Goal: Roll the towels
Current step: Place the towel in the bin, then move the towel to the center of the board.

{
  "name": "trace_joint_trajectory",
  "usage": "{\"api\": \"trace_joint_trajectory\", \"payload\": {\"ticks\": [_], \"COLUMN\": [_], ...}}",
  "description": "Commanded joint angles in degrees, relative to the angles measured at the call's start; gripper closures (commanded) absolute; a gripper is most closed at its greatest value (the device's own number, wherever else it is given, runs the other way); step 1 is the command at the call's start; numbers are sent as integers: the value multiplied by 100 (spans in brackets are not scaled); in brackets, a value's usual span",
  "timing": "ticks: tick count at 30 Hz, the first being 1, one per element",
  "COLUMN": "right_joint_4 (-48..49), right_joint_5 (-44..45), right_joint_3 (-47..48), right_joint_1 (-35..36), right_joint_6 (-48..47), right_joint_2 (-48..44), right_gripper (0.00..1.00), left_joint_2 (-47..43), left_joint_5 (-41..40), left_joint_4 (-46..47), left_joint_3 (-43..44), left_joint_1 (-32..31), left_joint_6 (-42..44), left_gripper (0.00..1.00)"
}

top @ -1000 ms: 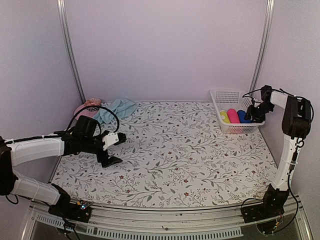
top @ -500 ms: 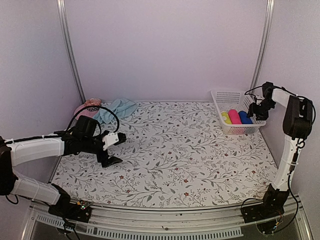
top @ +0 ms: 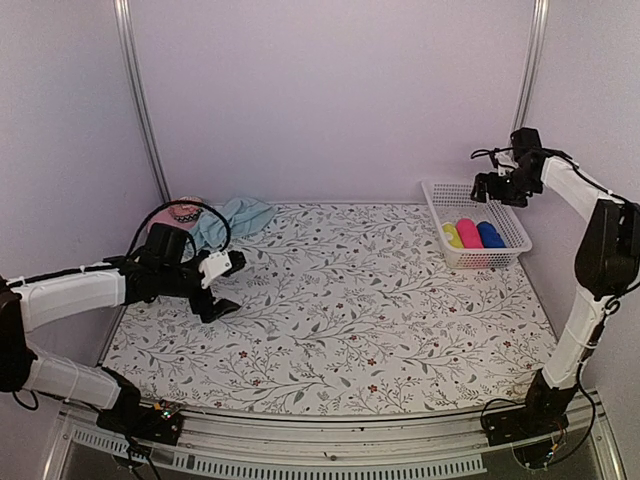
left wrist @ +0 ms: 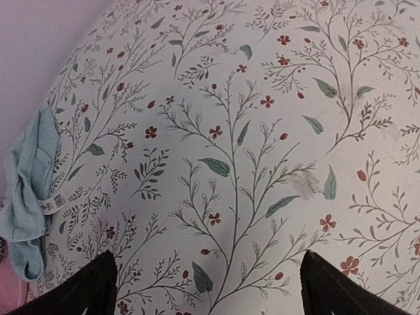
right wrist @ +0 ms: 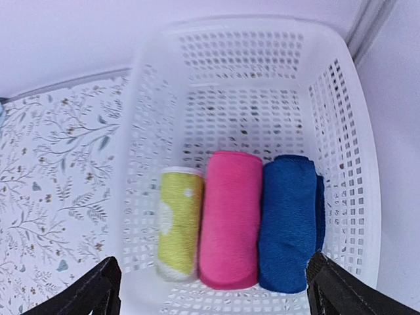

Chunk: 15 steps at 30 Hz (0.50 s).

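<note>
floral table [top: 350, 300]. basket [top: 455, 195] at far right holds the blue towel [right wrist: 289, 223], rolled, touching a pink roll [right wrist: 230, 216] beside a yellow roll [right wrist: 178, 220]. aqua towel [top: 235, 217] lies crumpled far left. left gripper [top: 222, 285] and right gripper [top: 497, 188]: both spread wide, empty.

Your top view looks down from high behind the near edge, facing the far side and taking in the whole floral tabletop [top: 350, 330]. Your left wrist view hangs close over its left part, sharing the aqua towel [left wrist: 27, 187] at far left. Your right wrist view peers steeply into the white basket [right wrist: 346, 147], far right, likewise shared.
</note>
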Motion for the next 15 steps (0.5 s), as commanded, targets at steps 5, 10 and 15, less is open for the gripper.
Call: {"api": "trace_joint_trajectory", "payload": {"ticks": [5, 10, 15], "right_joint_4": [1202, 1515, 2295], "right_joint_5": [694, 1151, 968], "right_joint_3": [-1564, -2517, -3590], "right_joint_1": [1497, 2328, 2727], "right_joint_6": [418, 779, 739], "right_joint_2": [-2327, -3306, -3925], "right_gripper": [1, 1, 1], "left_joint_2": [-8, 458, 1469], "left_joint_5": [-174, -496, -794], "left_joint_4": [204, 262, 27], "left_joint_3": [820, 1384, 2297], "left_joint_1": [779, 1363, 1787], "left_joint_6": [-611, -1001, -1141], "left_gripper": [3, 3, 3]}}
